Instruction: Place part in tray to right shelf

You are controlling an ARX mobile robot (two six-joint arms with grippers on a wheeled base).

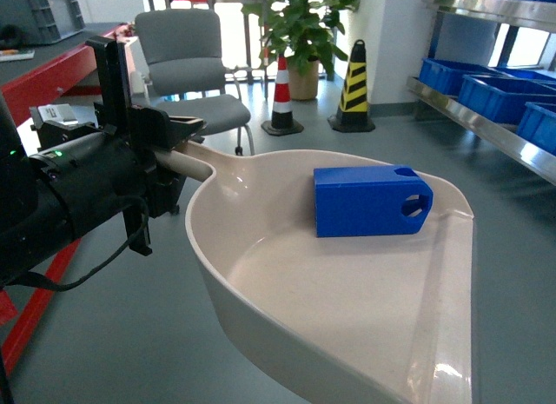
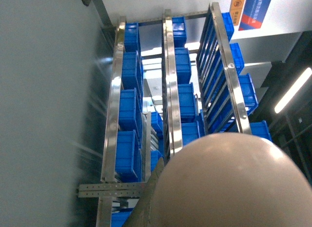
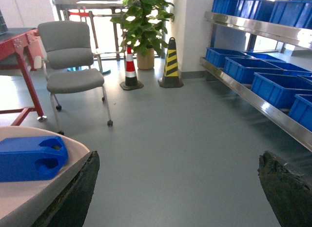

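1. The left claw [image 1: 165, 156] was clamped on the tray [image 1: 347, 326] handle, keeping it level.
2. The part [image 1: 372, 201] lay inside the tray.
3. The right claw [image 3: 178, 188] gaped, empty; the right shelf [image 1: 486, 122] stood apart.

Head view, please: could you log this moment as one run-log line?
left tool: shut on tray handle | blue part: in tray | right shelf: not reached | right tool: open

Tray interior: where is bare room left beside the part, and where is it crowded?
The tray is bare across its near half, from the part toward the flat front lip. It is crowded at the handle end, where the left pincer grips. The right shelf is lined with blue crates.
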